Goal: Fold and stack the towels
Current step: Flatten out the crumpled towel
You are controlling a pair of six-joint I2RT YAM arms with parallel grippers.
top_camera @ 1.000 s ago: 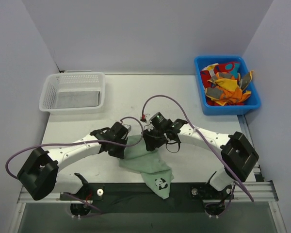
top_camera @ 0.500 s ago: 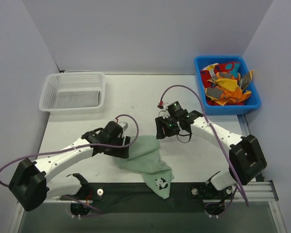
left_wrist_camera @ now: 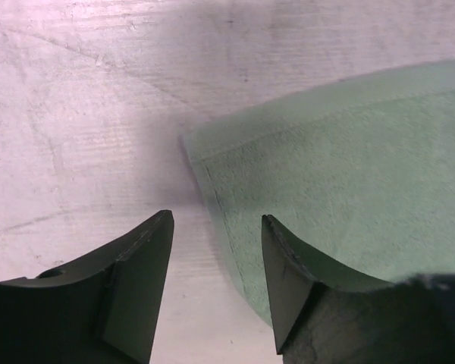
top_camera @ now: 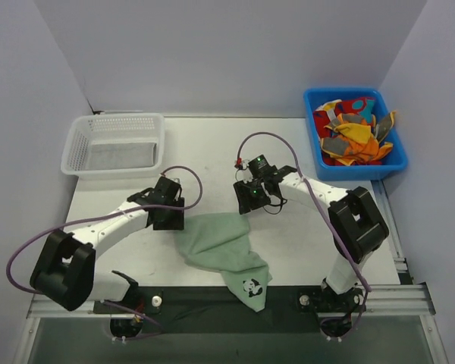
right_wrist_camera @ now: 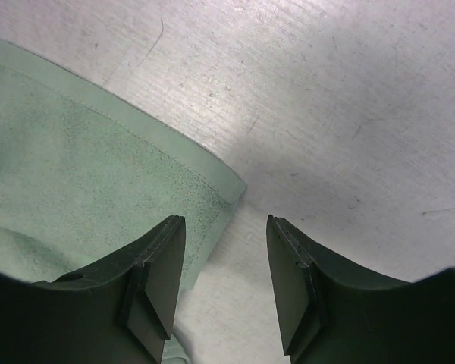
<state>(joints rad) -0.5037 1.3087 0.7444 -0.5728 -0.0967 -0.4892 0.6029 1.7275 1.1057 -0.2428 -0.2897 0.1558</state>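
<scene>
Bright, even overhead light; soft shadows, little blur.

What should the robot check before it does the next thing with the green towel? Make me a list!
1. Left jaws open, empty: ok.
2. Right jaws open, empty: ok.
3. A corner of the green towel lies before each pair of jaws: ok.
4. Towel lying flat: not ok, rumpled; its panda corner pokes past the table edge.
5. Basket ready for stacking: ok, one grey towel lies flat inside.
6. All towels done: not ok, a pile fills the blue bin.
</scene>
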